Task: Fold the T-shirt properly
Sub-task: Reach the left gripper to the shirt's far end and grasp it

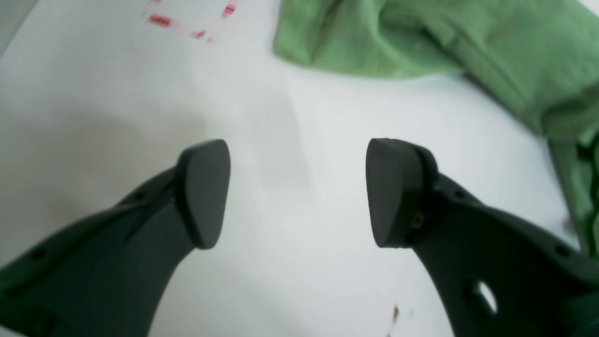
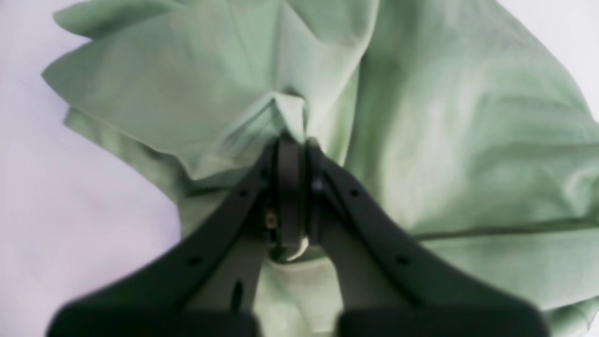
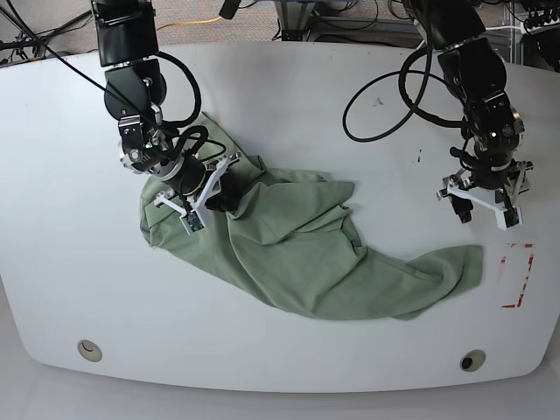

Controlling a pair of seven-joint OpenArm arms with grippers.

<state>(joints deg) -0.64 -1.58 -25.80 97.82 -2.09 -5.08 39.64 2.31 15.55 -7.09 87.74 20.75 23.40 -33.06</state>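
Observation:
The T-shirt [image 3: 306,254] lies crumpled across the middle of the white table [image 3: 289,96], pale sage green and heavily wrinkled. My right gripper [image 3: 226,191] is at the shirt's upper left part. In the right wrist view this right gripper [image 2: 292,140] is shut on a raised fold of the T-shirt [image 2: 444,117]. My left gripper [image 3: 483,217] hovers over bare table just above the shirt's right end. The left wrist view shows the left gripper [image 1: 299,192] open with nothing between its fingers, and the T-shirt [image 1: 421,37] lies beyond it at the upper right.
A red marked rectangle [image 3: 518,276] sits near the table's right edge, seen blurred as red marks [image 1: 187,23] in the left wrist view. Black cables [image 3: 385,105] loop from the arm on the right. Two round inserts [image 3: 87,350] [image 3: 472,360] lie near the front edge.

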